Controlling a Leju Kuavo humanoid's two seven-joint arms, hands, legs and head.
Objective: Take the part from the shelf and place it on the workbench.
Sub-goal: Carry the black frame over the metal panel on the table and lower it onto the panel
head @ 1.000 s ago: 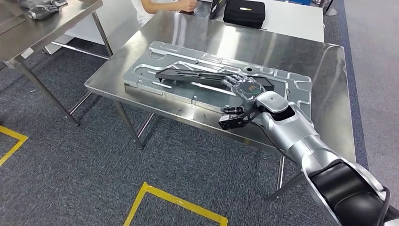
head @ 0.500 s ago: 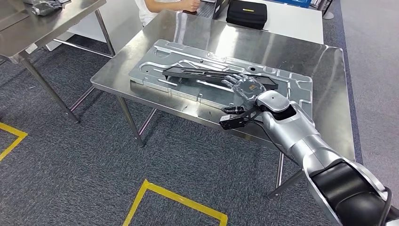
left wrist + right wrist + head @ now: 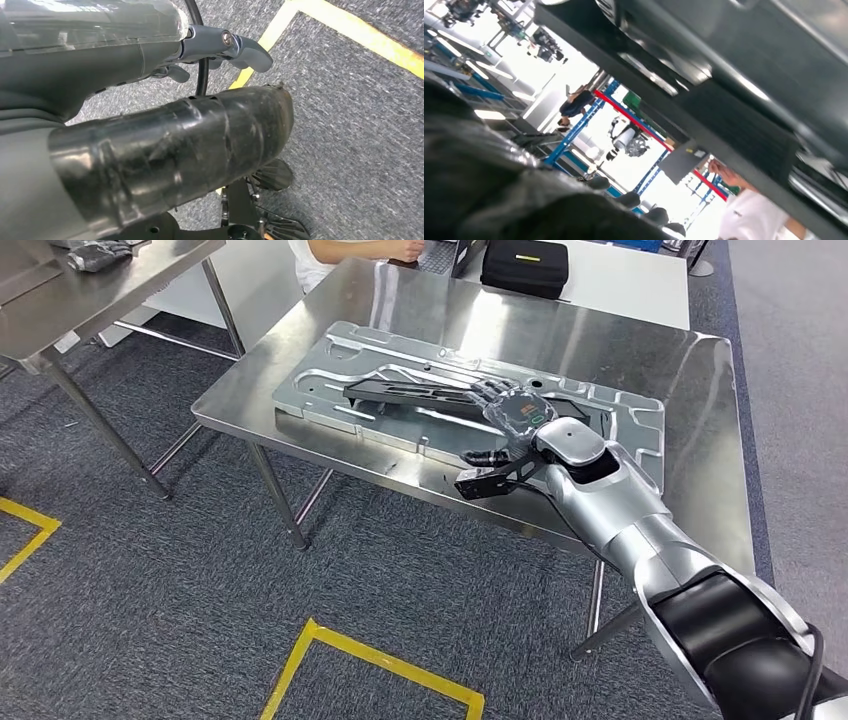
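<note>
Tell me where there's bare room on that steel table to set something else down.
Bare steel runs along the table's right side, between the grey metal panel and the edge, and across the far strip between the panel and the black case. The middle is crowded: the panel carries the long black part, with the right hand on it.

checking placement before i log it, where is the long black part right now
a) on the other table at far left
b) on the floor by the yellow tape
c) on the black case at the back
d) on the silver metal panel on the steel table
d: the long black part lies across the silver metal panel on the steel table, with the right hand partway along it.
</note>
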